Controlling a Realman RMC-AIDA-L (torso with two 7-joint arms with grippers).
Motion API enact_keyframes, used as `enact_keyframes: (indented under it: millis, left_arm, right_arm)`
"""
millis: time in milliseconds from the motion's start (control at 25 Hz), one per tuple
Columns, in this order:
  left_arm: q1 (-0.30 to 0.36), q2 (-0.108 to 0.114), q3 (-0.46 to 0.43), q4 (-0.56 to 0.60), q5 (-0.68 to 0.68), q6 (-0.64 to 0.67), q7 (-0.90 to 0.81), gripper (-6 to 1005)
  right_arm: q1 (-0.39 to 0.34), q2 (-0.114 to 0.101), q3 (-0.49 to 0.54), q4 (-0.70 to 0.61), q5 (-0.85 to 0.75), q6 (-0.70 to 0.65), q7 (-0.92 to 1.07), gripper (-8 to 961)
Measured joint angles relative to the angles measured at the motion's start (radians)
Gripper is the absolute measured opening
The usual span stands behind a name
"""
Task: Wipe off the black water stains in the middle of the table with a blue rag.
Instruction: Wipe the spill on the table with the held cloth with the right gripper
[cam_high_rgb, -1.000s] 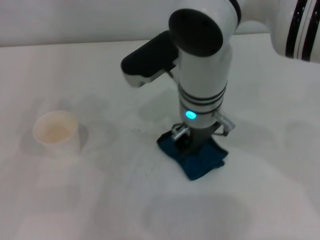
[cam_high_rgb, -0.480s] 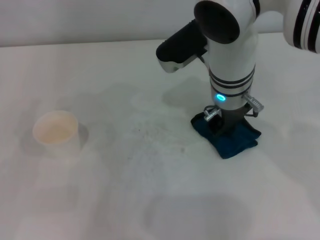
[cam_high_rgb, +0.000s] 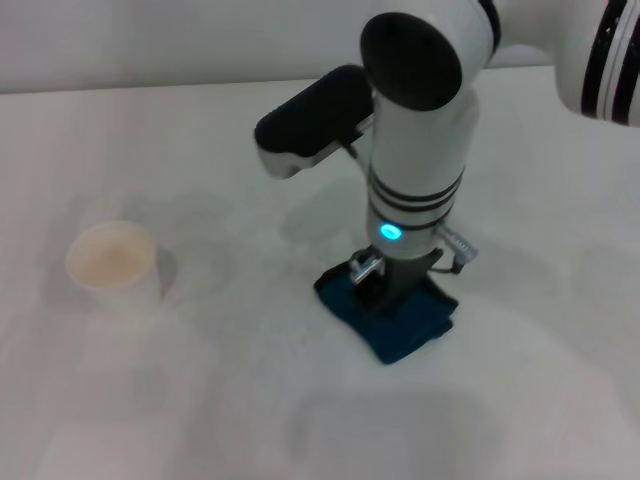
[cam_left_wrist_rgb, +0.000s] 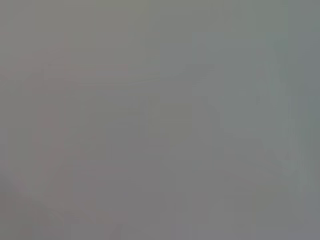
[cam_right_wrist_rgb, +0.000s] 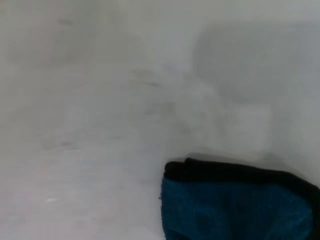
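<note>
A white paper cup (cam_high_rgb: 112, 264) stands upright at the left of the white worktop (cam_high_rgb: 200, 400), well apart from everything else. Toward the middle, the right pincer (cam_high_rgb: 385, 292) points straight down, clenched on the blue rag (cam_high_rgb: 395, 318) and pressing it against the worktop. The rag lies crumpled beneath it, its black-edged border showing in the right wrist view (cam_right_wrist_rgb: 240, 205). Faint dark smudges can be made out on the surface around the rag. The left wrist view is plain grey, and the left pincer is nowhere visible
</note>
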Motion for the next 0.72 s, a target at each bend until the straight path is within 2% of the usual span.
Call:
enact_keyframes:
  millis: [320, 720]
  left_arm:
    - [-0.012, -0.01, 0.0, 0.0, 0.0, 0.0, 0.0, 879]
    - [-0.007, -0.014, 0.0, 0.0, 0.0, 0.003, 0.002, 880]
  right_arm:
    - [0.067, 0.0, -0.187, -0.028, 0.248, -0.099, 0.032, 58]
    - [0.057, 0.0, -0.249, -0.139, 0.395, -0.145, 0.03, 58]
